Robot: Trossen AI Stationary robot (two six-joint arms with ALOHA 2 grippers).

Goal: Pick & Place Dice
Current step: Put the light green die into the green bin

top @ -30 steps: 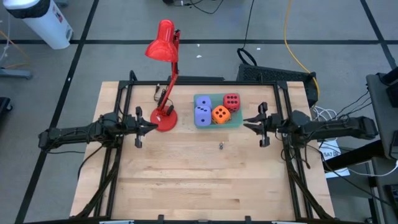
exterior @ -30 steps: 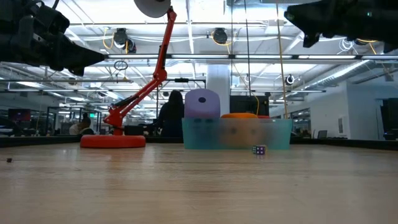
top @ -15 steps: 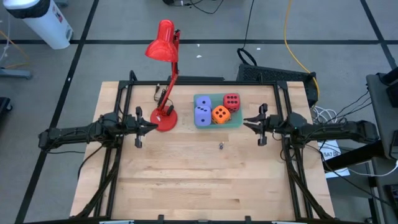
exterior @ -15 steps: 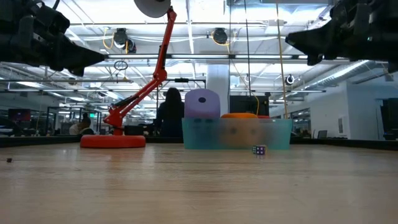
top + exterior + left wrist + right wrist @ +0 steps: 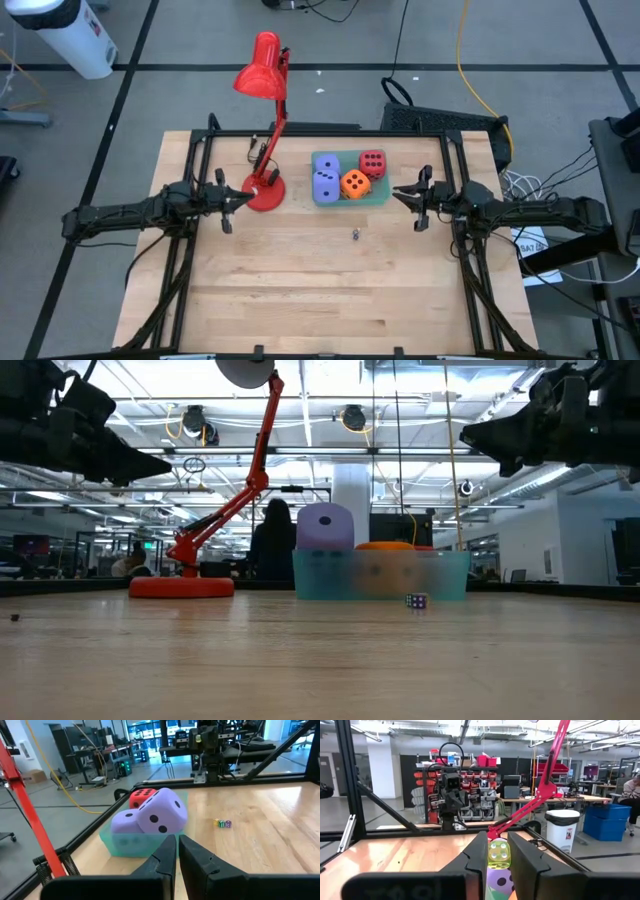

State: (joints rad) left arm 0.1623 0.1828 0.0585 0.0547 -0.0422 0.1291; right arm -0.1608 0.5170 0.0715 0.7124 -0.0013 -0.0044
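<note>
Four soft dice sit in a teal tray [image 5: 383, 197] at the table's far middle: two lavender-blue [image 5: 325, 176], one orange [image 5: 355, 183], one red [image 5: 372, 163]. One lavender die [image 5: 161, 814] rests tilted on the other. My right gripper [image 5: 397, 194] hovers just right of the tray, shut on a small translucent yellow-green die [image 5: 498, 854]. My left gripper [image 5: 246, 200] hovers beside the red lamp's base [image 5: 263, 190], shut and empty; its fingers show nearly together in the left wrist view [image 5: 177, 839]. Three tiny dice [image 5: 355, 234] lie on the table in front of the tray. My right gripper pinches the small yellow-green die by two opposite faces [image 5: 491, 855] between its two fingers. The fingers lie level and point toward the table's left edge. The die is lifted clear, above the table beside the tray.
The red desk lamp [image 5: 262, 75] stands left of the tray, its arm leaning toward the far edge and past it. A black frame [image 5: 200, 150] runs along the table's left, right and far sides. Bare wood [image 5: 330, 290] fills the near half.
My right gripper has come down a little, still level and still pointing at the tray. My left gripper has dipped slightly. The dice and the tray have stayed where they were.
</note>
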